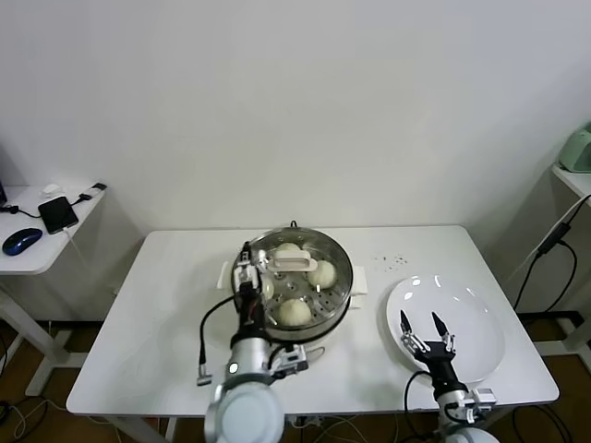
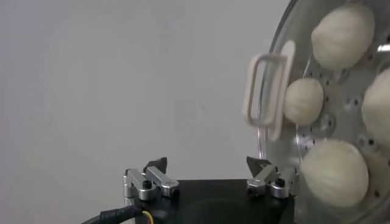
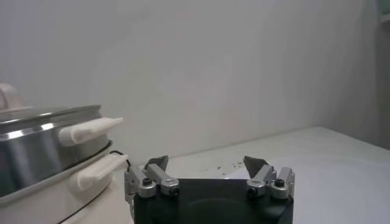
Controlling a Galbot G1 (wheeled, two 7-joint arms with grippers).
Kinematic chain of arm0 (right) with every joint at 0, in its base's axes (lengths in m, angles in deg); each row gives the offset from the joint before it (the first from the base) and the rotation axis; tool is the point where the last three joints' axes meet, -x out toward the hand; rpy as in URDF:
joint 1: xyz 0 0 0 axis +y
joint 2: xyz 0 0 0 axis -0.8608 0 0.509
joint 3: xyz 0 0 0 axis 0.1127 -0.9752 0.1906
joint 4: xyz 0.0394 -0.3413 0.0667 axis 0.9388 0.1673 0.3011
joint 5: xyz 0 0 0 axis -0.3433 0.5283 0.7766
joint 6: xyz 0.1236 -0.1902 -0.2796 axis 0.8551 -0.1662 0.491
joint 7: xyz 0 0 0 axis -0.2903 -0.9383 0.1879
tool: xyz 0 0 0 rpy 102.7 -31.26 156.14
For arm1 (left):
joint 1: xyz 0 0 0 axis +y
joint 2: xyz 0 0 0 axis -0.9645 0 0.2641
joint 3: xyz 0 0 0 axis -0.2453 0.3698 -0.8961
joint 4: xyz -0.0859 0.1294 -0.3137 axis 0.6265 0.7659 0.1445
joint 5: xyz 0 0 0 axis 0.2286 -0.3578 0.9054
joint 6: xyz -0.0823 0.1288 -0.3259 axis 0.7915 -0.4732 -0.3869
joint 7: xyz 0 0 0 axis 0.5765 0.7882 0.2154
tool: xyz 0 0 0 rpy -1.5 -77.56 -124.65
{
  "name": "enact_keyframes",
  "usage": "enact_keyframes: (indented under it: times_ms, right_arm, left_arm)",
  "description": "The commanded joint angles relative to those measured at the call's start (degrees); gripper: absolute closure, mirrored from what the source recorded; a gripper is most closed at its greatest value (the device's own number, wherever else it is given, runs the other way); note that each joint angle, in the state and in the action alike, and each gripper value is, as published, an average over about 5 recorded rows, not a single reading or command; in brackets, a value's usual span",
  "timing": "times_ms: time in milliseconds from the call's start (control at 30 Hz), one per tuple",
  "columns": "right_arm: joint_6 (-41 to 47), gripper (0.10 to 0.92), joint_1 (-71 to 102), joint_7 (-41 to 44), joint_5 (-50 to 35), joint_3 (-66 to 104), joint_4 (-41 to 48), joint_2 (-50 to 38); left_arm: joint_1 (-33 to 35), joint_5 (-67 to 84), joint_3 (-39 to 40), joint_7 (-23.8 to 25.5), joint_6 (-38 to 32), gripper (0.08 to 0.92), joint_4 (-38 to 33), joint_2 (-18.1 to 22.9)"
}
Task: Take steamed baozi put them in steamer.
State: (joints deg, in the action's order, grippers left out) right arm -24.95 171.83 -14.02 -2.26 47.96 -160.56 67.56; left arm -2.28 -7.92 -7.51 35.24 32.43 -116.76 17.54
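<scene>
The four small cream-white round baozi (image 1: 295, 311) lie inside the shiny round stainless-steel steamer (image 1: 343, 297) in the middle of the white table (image 1: 157, 314), and the flat glass lid with a cream handle (image 1: 292, 265) rests on top of it. The left gripper (image 1: 247, 277) is above the steamer's left edge, released and holding nothing. The right gripper (image 1: 426, 325) hovers over the large white round plate (image 1: 476, 323), also released and empty.

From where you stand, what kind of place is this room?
Probably an office or lab staged for cooking trials, not a real kitchen: a round stainless-steel steamer sits on a plain white table, and a side desk holds a black phone and a blue mouse.
</scene>
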Motion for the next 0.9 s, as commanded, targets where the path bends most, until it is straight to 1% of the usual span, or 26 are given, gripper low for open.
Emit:
enact_keyframes:
  times_ms: [33, 100, 200, 267, 333, 433, 600, 700, 800, 900]
  right_arm:
    - [-0.30, 0.203, 3.55, 0.75, -0.08, -0.17, -3.72, -1.38]
    - [0.28, 0.203, 4.38, 0.16, 0.30, -0.10, -4.76, -1.39]
    - [0.77, 0.203, 4.95, -0.17, 2.41, 0.74, -5.39, -0.75]
    - [0.74, 0.203, 5.15, -0.54, 2.33, 0.87, -5.47, -0.69]
    - [0.63, 0.203, 5.28, -0.85, 1.81, 0.78, -5.51, -0.73]
    - [0.47, 0.203, 5.52, -1.15, 1.66, 0.49, -5.45, -0.60]
    - [-0.07, 0.203, 6.57, -1.44, 1.80, -0.51, -5.39, -0.50]
    - [-0.34, 0.203, 7.63, -1.51, 1.83, -1.04, -5.77, -0.60]
    - [-0.45, 0.203, 8.70, -1.33, 1.86, -1.25, -6.58, -0.83]
    - [0.03, 0.203, 9.97, -1.76, 2.81, -1.22, -7.99, -1.66]
  left_arm:
    - [4.59, 32.47, -18.44, -15.26, -9.74, 0.177, -2.51, -2.78]
    - [5.86, 42.27, -24.03, -16.53, -14.88, 0.177, -2.15, -2.31]
    - [7.38, 56.61, -32.04, -15.95, -24.48, 0.177, -0.45, -0.83]
    - [8.51, 66.29, -35.80, -15.45, -29.87, 0.177, 1.14, -0.65]
    - [10.00, 75.66, -37.87, -15.13, -32.71, 0.177, 2.33, -1.08]
    - [12.25, 85.86, -39.40, -14.56, -35.25, 0.177, 3.63, -1.30]
    - [15.62, 96.08, -39.01, -13.45, -38.53, 0.177, 5.54, -0.95]
    - [17.97, 99.24, -37.47, -12.85, -40.06, 0.177, 6.26, -1.03]
    - [20.27, 100.11, -35.88, -12.32, -39.52, 0.177, 5.65, -1.12]
    - [22.88, 100.62, -34.62, -11.26, -36.27, 0.177, 3.90, -1.05]
